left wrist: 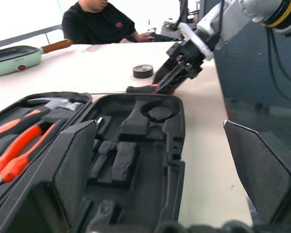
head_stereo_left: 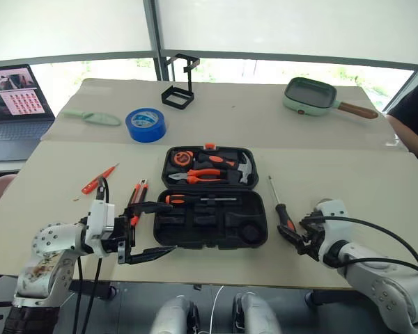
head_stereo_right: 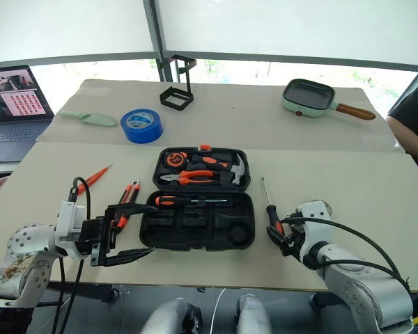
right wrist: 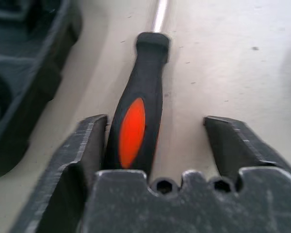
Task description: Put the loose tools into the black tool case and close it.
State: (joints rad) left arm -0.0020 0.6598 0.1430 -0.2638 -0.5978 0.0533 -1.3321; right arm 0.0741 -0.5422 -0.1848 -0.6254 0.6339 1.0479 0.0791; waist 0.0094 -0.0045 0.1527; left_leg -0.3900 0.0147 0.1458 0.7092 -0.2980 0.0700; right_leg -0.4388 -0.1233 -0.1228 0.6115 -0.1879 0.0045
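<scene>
The black plastic tool case (head_stereo_left: 210,198) lay open in the middle of the desk (head_stereo_left: 348,153), so tools could go in; one black-and-orange screwdriver (head_stereo_left: 195,200) already sat in its near half. Just right of the case lay another black-and-orange-handled screwdriver (head_stereo_left: 281,206). The right gripper (head_stereo_left: 297,239) was around its handle, likely to pick it up. Its jaws were partly open, one touching the handle, the other apart. The left gripper (head_stereo_left: 153,229) waited at the case's left edge, jaws wide and empty. The thin orange screwdriver (head_stereo_left: 97,179) and black-and-orange utility knife (head_stereo_left: 135,197) lay further left.
</scene>
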